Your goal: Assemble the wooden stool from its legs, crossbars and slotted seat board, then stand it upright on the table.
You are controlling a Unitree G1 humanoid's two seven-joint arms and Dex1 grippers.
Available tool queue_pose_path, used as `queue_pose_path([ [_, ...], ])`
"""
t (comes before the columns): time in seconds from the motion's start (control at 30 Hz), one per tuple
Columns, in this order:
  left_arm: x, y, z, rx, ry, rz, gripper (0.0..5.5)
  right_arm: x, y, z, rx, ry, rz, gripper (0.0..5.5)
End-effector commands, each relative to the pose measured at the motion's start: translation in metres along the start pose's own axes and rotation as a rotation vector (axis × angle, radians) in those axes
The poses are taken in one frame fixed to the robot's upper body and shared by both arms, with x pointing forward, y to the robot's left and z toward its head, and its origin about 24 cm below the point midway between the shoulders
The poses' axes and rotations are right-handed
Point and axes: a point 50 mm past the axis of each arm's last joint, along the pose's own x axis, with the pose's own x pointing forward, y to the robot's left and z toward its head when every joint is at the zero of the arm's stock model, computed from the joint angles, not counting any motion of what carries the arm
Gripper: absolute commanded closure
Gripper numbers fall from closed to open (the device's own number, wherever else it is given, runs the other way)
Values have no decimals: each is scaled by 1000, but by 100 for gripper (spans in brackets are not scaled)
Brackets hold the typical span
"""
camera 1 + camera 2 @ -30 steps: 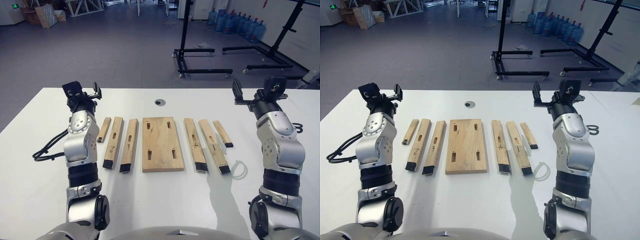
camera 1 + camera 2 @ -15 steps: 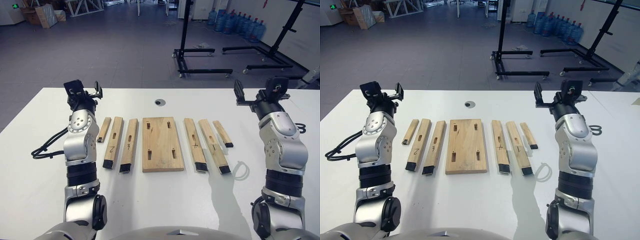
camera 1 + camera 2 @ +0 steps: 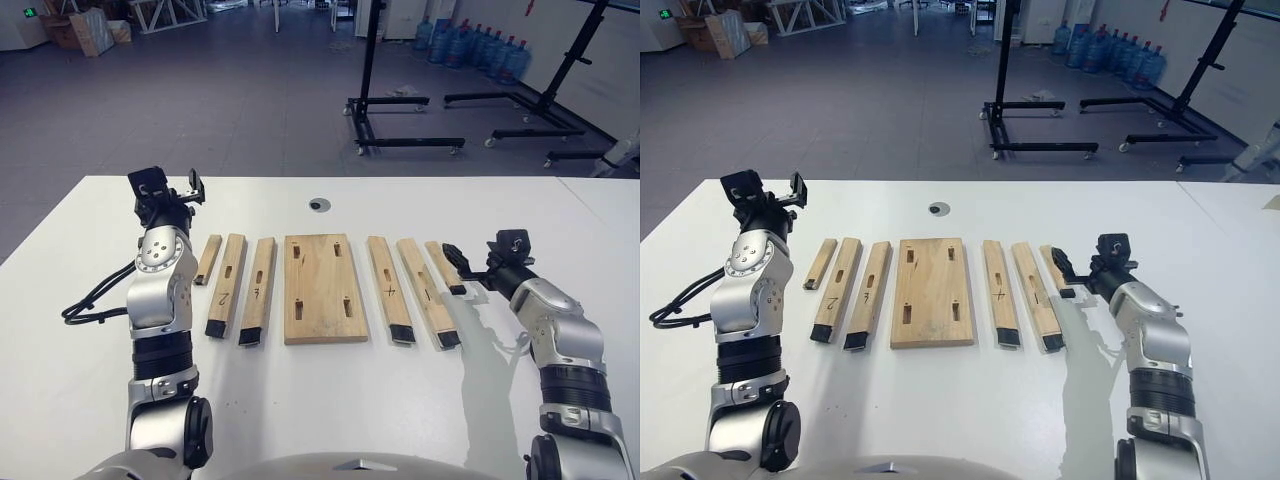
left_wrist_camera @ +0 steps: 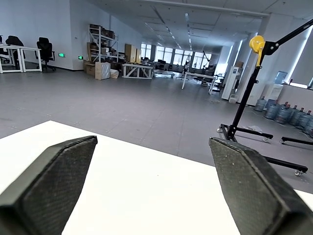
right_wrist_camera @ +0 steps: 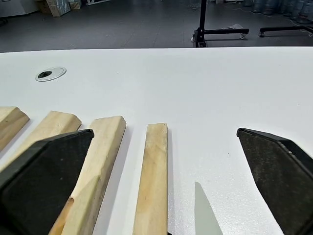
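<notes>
Left eye view: we log the pale rectangular slotted wooden seat board (image 3: 320, 288) flat at frame centre on the white table (image 3: 330, 410), with wooden bars (image 3: 258, 290) either side. The left gripper (image 3: 170, 185), upper left, is spread and empty.

Left wrist view: fingers wide apart, nothing held.

Right wrist view: the right gripper (image 5: 165, 132) is wide apart and empty, with the short wooden crossbar (image 5: 152, 181) lying between its fingers.

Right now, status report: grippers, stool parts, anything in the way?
Left gripper open, raised; right gripper open, low at outer crossbar. Seat board, legs flat, unassembled. Nothing blocking.
</notes>
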Motion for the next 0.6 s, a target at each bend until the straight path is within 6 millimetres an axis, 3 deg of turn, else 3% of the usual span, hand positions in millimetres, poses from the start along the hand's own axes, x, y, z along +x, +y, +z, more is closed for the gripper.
queue_pose_path([
  [0.03,-1,-1,0,3,4,-6,133,3,-3,-21,-40,74,-32,10],
  [0.2,-1,-2,-1,5,9,-6,133,14,1,-37,-121,151,11,10],
  [0.4,-2,-3,-1,1,10,-4,132,16,9,-45,-160,194,50,123],
  [0.6,-3,-1,-3,-15,50,18,132,6,9,-57,-55,250,38,237],
])
